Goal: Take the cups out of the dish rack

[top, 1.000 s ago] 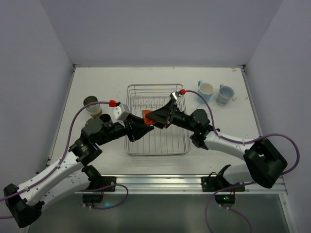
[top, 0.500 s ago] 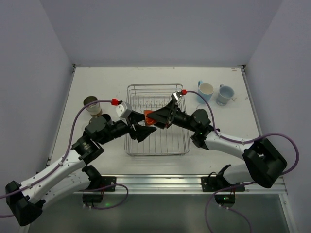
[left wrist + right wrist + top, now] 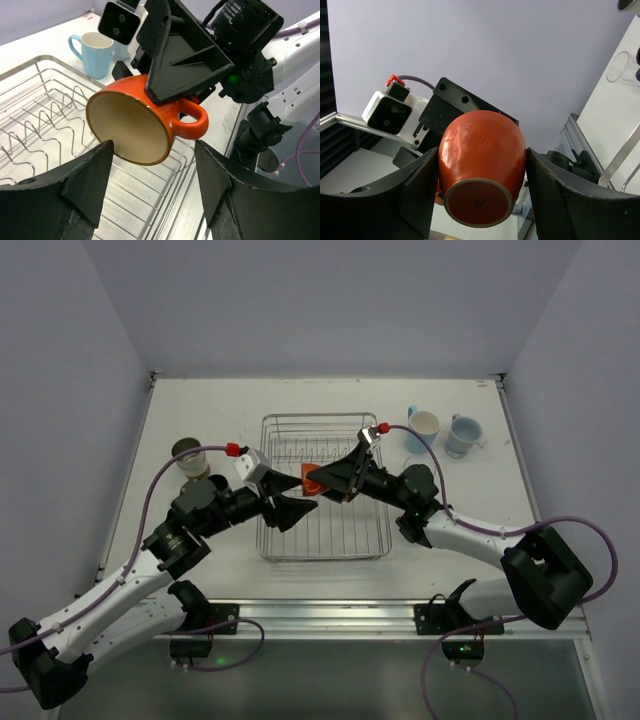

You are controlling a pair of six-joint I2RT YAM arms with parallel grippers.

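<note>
The orange mug [image 3: 312,478] hangs tipped on its side above the dish rack [image 3: 325,554], with my right gripper [image 3: 322,480] shut on its body. The right wrist view shows the mug's base [image 3: 479,202] between both pads, gripper [image 3: 482,167]. My left gripper [image 3: 290,510] is open but closing, just left of the mug. In the left wrist view, the mug's mouth [image 3: 131,125] faces this gripper [image 3: 153,167], whose jaws are spread wide over the rack's wires [image 3: 45,115].
Two light blue mugs [image 3: 422,426] [image 3: 463,434] stand on the table right of the rack; one shows in the left wrist view [image 3: 95,52]. A cream-and-brown tumbler [image 3: 188,455] stands at the left, by my left arm. The two arms nearly meet over the rack.
My left gripper has opened beside the orange mug. The right gripper keeps the mug and has shifted slightly to the right.
</note>
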